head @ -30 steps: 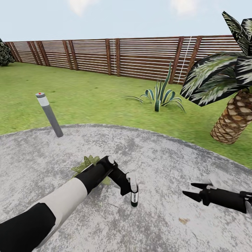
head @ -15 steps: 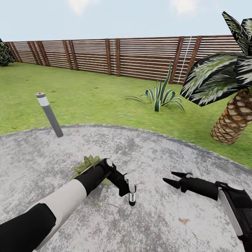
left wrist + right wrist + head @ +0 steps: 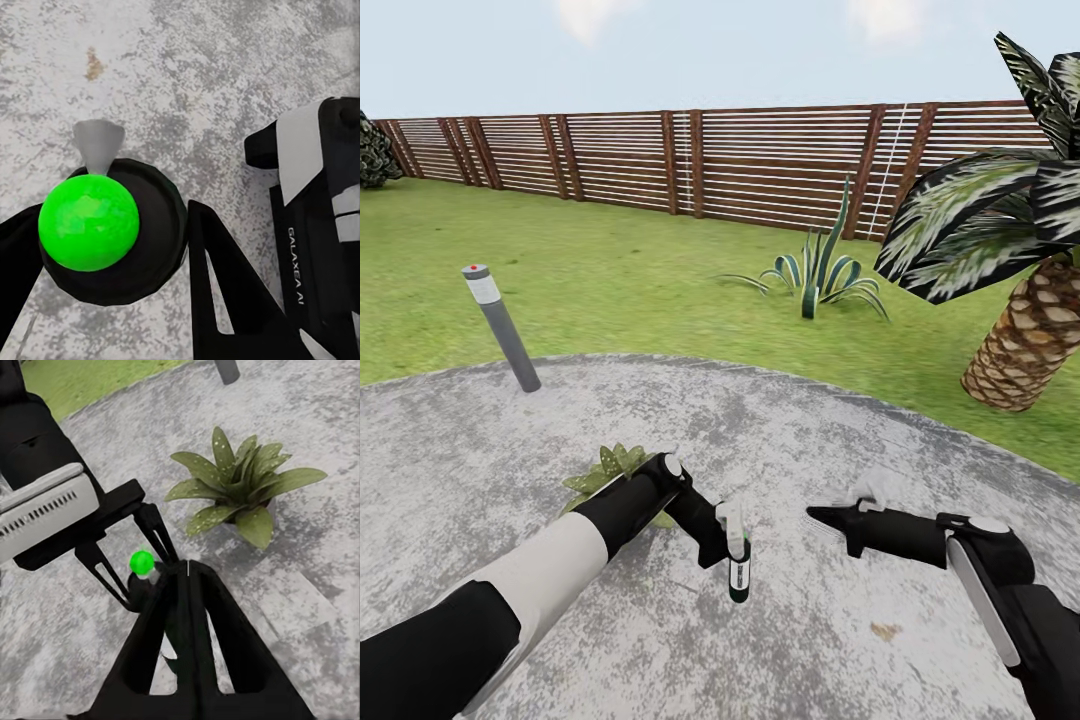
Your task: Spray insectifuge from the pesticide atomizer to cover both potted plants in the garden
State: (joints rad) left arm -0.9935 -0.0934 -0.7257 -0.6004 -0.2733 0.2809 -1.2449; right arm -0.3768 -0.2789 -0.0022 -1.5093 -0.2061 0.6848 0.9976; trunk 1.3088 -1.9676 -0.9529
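Note:
The pesticide atomizer (image 3: 739,574) is a small dark bottle with a white label, held upright over the paved patio (image 3: 830,430). My left gripper (image 3: 730,545) is shut on it. In the left wrist view its black fingers (image 3: 217,270) flank the bottle (image 3: 150,195), which has a bright green ball on top and a grey nozzle. One potted plant (image 3: 603,470) sits just behind my left wrist, partly hidden; it shows whole in the right wrist view (image 3: 240,487). My right gripper (image 3: 813,515) points at the atomizer from the right, fingers together (image 3: 187,574).
A grey bollard lamp (image 3: 500,325) stands at the patio's far left edge. On the lawn beyond are a striped agave (image 3: 815,270) and a palm (image 3: 1025,340) at the right. A brown slatted fence (image 3: 660,160) closes the back.
My right arm has swung left across the patio toward the atomizer, and its two fingertips have come together. The left gripper and bottle have barely shifted.

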